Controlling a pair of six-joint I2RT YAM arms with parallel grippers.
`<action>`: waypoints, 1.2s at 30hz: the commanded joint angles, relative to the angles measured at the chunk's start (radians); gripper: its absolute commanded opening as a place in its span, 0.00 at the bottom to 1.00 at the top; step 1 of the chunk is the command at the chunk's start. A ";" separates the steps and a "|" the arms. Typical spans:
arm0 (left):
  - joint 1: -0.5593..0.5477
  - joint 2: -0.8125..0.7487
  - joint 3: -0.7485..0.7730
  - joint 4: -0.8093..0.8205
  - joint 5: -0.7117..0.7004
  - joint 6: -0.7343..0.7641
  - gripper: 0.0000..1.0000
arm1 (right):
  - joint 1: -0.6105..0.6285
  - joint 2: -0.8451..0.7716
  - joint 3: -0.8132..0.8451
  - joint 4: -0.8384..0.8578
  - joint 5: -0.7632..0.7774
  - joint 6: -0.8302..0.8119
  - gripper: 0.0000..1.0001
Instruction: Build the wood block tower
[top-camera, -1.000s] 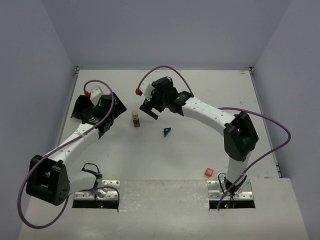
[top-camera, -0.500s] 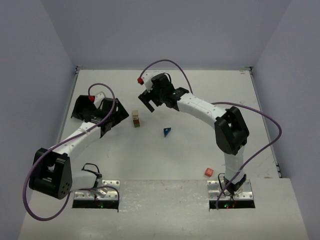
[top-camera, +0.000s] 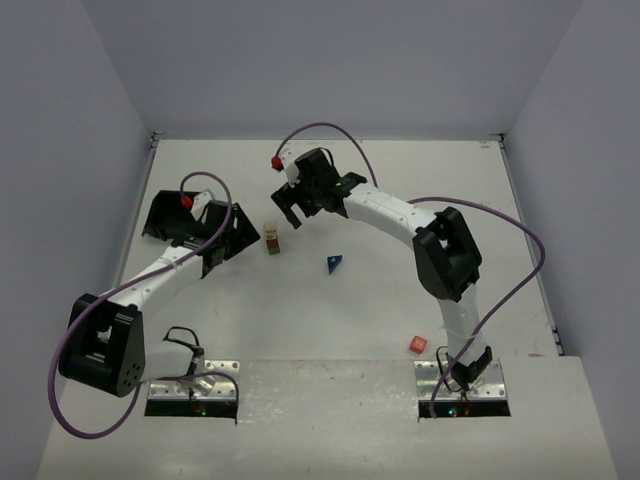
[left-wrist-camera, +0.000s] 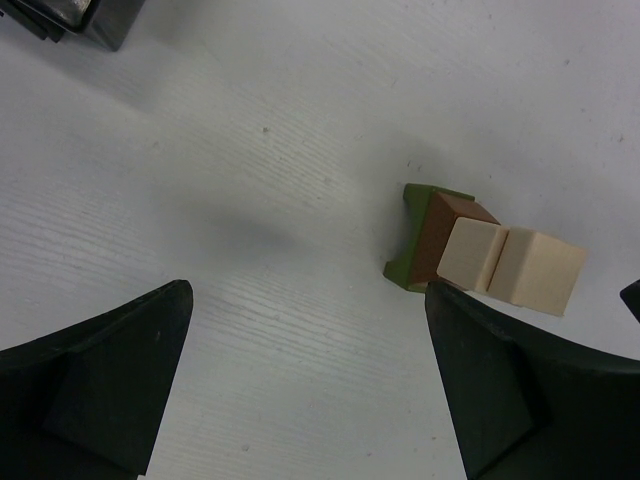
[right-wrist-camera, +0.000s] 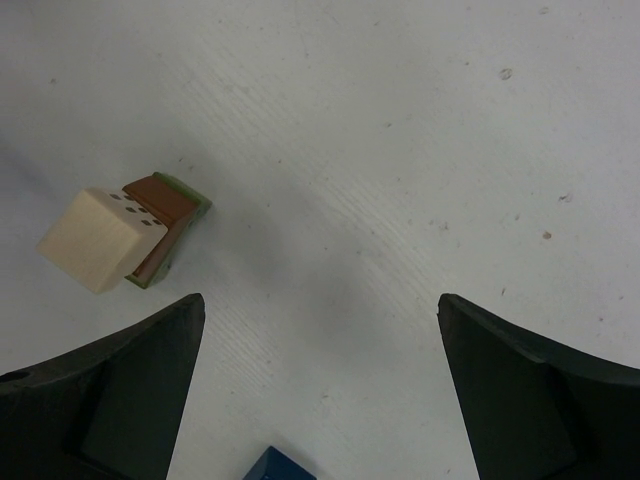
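oblong (left-wrist-camera: 410, 240): olive-green | stacked cube (right-wrist-camera: 100, 240): tan | wedge (top-camera: 333, 263): blue | lone cube (top-camera: 418, 345): red | table (top-camera: 450, 170): white

a stack of blocks (top-camera: 272, 238) stands mid-table (top-camera: 300, 320), with the left gripper (left-wrist-camera: 308, 298) to its left and the right gripper (right-wrist-camera: 322, 300) just behind and to its right. a wedge (top-camera: 333, 263) lies right of the stack, nearer the arms' bases. a lone cube (top-camera: 418, 345) sits well apart, near the right arm's base (top-camera: 462, 380).

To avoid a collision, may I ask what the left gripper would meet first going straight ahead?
Probably the stacked blocks, just ahead of one finger of the left gripper; depth is unclear.
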 joint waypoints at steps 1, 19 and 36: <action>0.011 0.014 0.004 0.050 0.012 -0.011 1.00 | -0.003 0.013 0.056 0.002 -0.028 0.037 0.99; 0.011 0.066 0.028 0.081 -0.008 -0.012 1.00 | 0.001 0.076 0.127 -0.004 -0.098 0.071 0.99; 0.011 0.077 0.039 0.092 -0.014 -0.003 1.00 | 0.003 0.062 0.109 -0.018 -0.115 0.089 0.99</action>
